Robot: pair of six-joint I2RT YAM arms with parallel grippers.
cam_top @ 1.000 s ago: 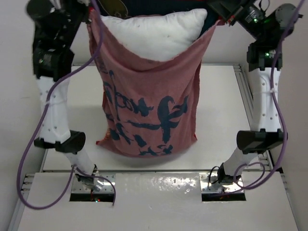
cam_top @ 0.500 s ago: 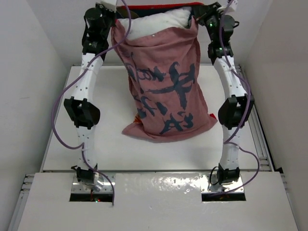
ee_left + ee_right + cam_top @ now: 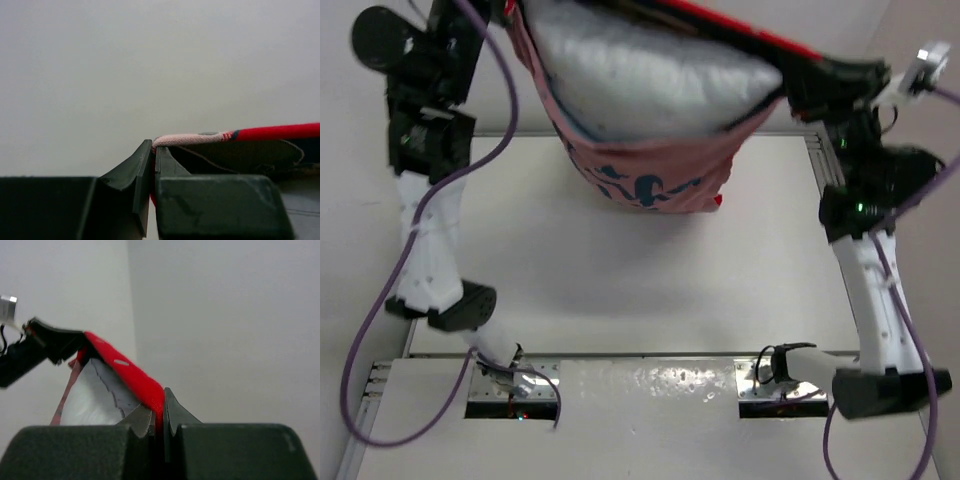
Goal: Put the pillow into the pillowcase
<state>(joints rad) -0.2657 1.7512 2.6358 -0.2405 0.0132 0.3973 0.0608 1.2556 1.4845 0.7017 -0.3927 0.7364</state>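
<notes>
The pillowcase hangs high above the table, pale pink side with dark blue marks toward me, its red rim stretched across the top. The white pillow sits inside and bulges out of the open mouth. My left gripper is shut on the left corner of the pillowcase rim. My right gripper is shut on the right corner of the red rim; the pillow shows beside it. In the top view the left gripper is out of frame at the top edge and the right gripper holds the bag's right corner.
The white table lies below the hanging bag. White walls stand on the left, right and back. The arm bases sit at the table's near edge.
Both arms have swung the bag up and toward the camera; it has left the table and now hangs in the air. The pillow shows far more at the mouth.
</notes>
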